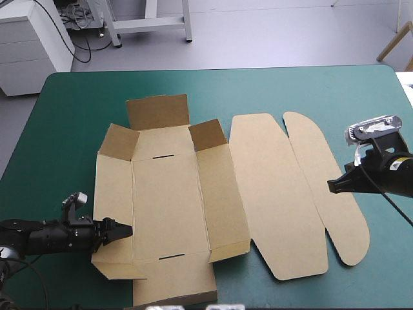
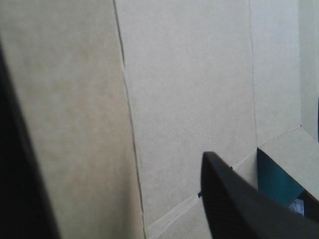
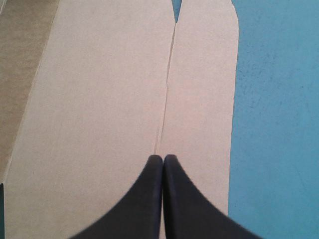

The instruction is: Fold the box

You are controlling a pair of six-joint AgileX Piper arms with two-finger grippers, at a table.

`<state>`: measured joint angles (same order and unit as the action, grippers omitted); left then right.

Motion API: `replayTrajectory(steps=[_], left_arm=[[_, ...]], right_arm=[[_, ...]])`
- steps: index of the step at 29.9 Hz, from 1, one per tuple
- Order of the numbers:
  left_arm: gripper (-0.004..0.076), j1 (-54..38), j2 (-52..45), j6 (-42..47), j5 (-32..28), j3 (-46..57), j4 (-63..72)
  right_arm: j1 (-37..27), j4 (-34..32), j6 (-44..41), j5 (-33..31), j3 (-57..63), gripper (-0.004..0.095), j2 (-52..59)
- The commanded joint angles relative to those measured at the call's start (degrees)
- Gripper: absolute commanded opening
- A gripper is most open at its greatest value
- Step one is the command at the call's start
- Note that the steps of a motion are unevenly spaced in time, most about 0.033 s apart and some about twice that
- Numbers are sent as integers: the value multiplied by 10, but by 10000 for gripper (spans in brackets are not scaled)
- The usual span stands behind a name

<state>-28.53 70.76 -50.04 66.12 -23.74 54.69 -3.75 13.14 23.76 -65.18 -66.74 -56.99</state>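
Now, from above, the brown box [image 1: 171, 194] is lying mostly flat at centre frame, only its end flaps [image 1: 157, 111] rising at upper left, so most folding looks undone. Left wrist view: the left gripper [image 2: 104, 124] is gaping wide over board. Right wrist view: the right gripper [image 3: 163, 157] is sitting pressed together, empty, above the lid crease [image 3: 167, 84].

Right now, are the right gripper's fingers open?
No, in the right wrist view the right gripper has its fingers meeting in one pointed arch over the box.
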Motion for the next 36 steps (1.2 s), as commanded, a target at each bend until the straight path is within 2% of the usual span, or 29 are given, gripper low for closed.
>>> replayTrajectory(steps=[1, 4, 11, 26, 32, 36], left_arm=[[207, 5, -11, 16, 28, -10, 16], [123, 5, -11, 16, 28, -10, 16], [-9, 5, -11, 37, 38, -39, 11], [-8, 5, -11, 51, 54, -68, -40], [-8, 5, -11, -10, 44, -69, -44], [-8, 5, -11, -14, 44, -90, -43]], right_arm=[[-3, 10, 6, 23, -12, -19, 7], [-3, 10, 6, 23, -12, -19, 7], [-3, 10, 6, 23, -12, -19, 7], [-3, 10, 6, 23, -12, -20, 7], [-3, 10, 6, 23, -12, -19, 7], [-3, 10, 6, 23, -12, -19, 7]])
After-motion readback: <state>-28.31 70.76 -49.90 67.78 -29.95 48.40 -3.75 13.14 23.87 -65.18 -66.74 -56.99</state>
